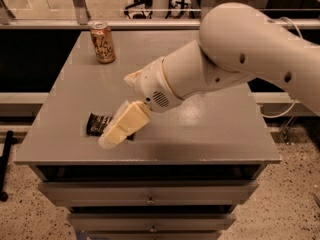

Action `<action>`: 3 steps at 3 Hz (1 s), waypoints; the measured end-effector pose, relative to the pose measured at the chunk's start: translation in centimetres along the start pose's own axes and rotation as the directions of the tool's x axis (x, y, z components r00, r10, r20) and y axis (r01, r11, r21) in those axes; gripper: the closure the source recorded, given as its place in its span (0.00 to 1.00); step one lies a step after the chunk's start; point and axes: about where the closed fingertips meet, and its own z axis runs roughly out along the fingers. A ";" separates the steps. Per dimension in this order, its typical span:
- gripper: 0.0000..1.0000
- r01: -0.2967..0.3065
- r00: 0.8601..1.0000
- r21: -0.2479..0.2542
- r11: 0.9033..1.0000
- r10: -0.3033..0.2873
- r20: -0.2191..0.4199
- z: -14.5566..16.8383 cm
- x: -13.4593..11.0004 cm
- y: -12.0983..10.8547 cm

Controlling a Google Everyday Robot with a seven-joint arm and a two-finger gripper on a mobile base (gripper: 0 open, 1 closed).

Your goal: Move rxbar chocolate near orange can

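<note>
The rxbar chocolate (98,123) is a flat dark bar lying on the grey table (200,134) near its front left; only its left end shows, the rest is hidden behind my gripper. My gripper (114,134), with cream-coloured fingers, reaches down from the white arm (235,59) and sits over the bar's right part. The orange can (102,42) stands upright at the table's back left, well apart from the bar and the gripper.
The table stands on a cabinet with drawers (150,196) below the front edge. A metal rail (150,23) runs behind the table. A cable (275,109) hangs at the right.
</note>
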 end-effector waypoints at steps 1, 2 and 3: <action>0.00 0.010 1.000 0.030 0.999 -0.010 -0.007 0.7 1.0 -2.3; 0.00 0.007 0.999 0.047 0.999 -0.005 -0.037 1.7 2.3 -3.8; 0.00 -0.014 0.996 0.078 0.997 0.021 -0.086 2.4 4.4 -5.1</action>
